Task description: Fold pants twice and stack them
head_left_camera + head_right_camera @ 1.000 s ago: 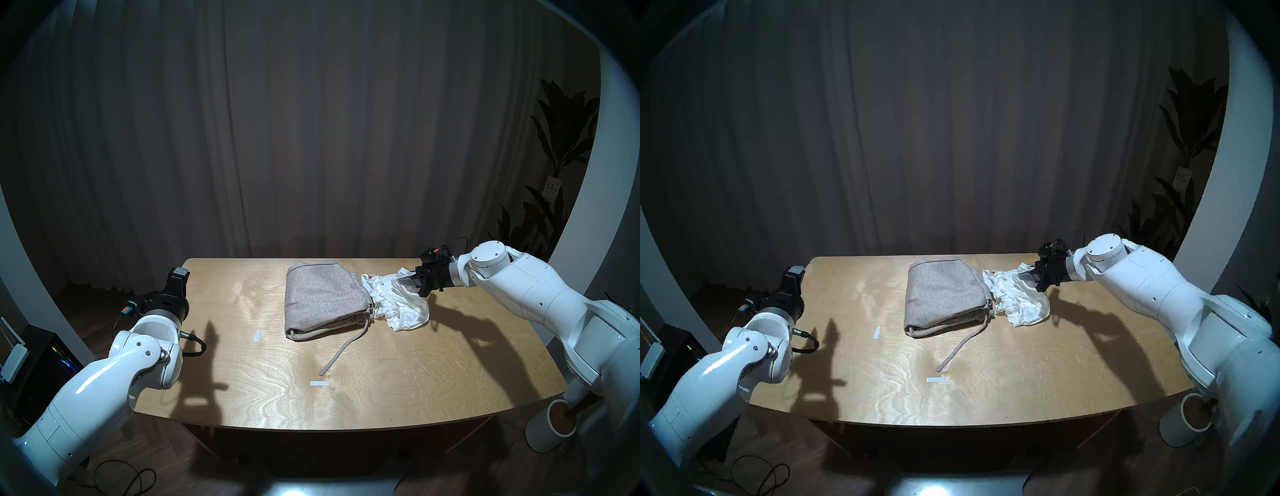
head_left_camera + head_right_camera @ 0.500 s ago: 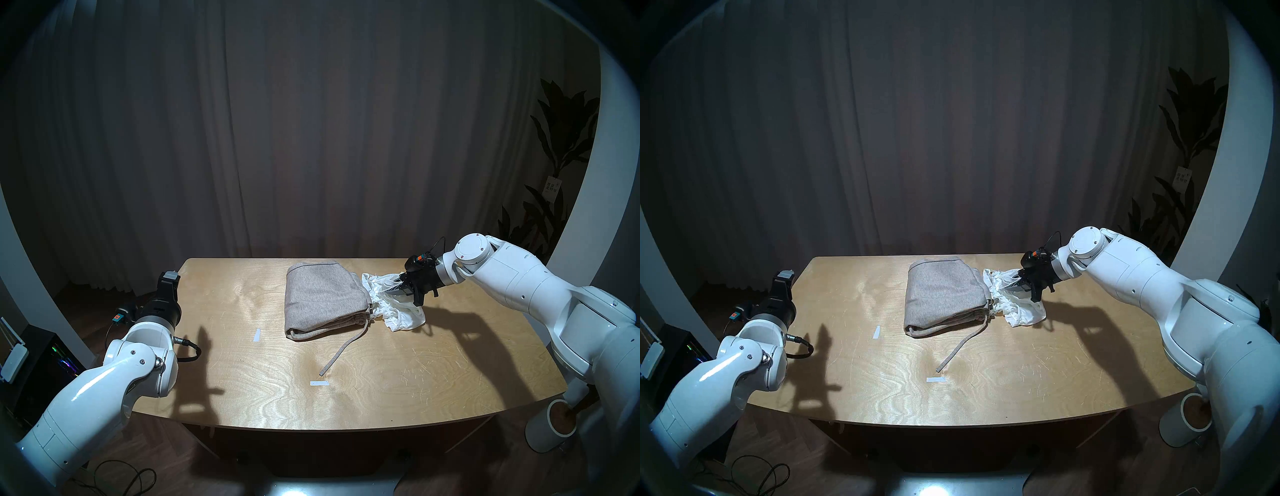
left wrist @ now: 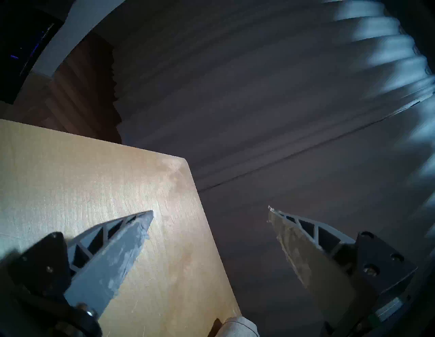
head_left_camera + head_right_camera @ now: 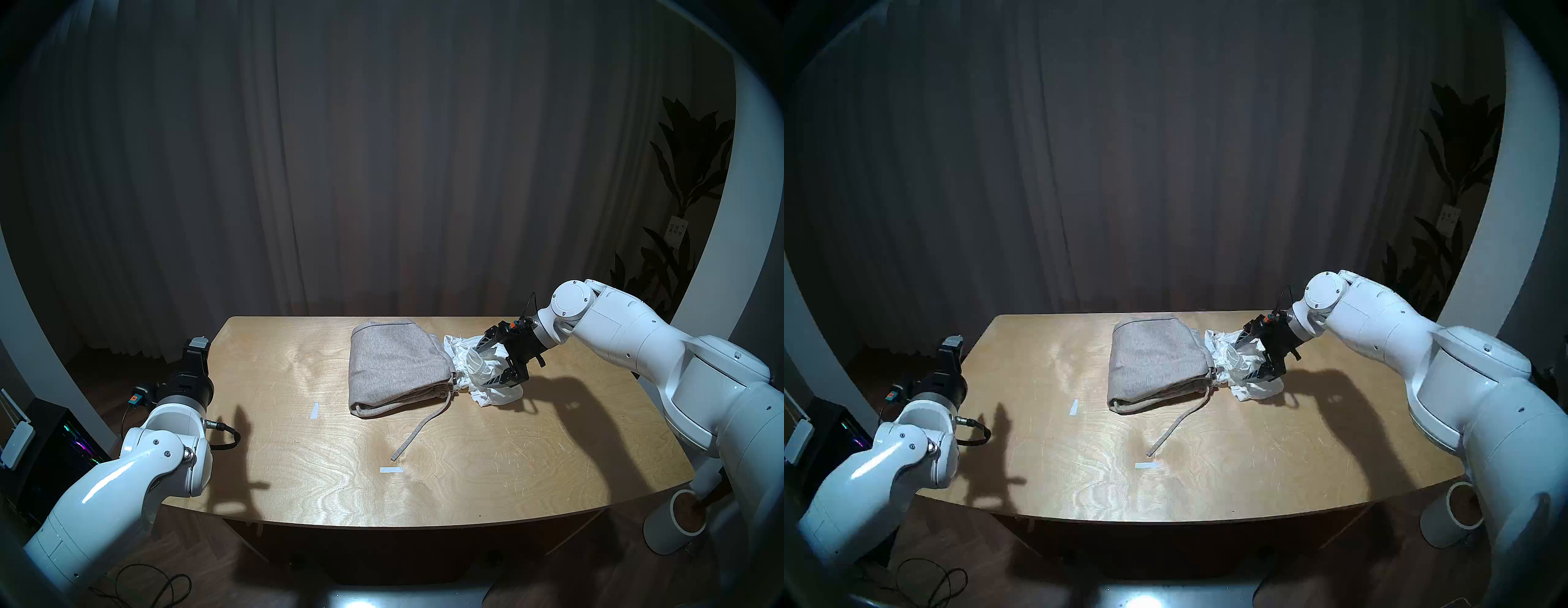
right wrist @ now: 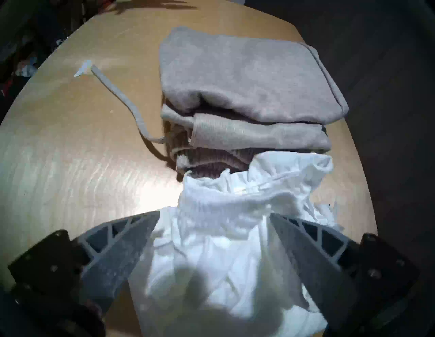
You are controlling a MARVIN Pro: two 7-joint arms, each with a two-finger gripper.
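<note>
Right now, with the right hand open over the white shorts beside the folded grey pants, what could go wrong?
The right hand straddles the crumpled white shorts; closing here might bunch several layers and spoil a clean fold.
The shorts touch the folded grey pants, so dragging them could disturb that fold.
The drawstring trails loose across the table and might snag when the garments are stacked.
</note>
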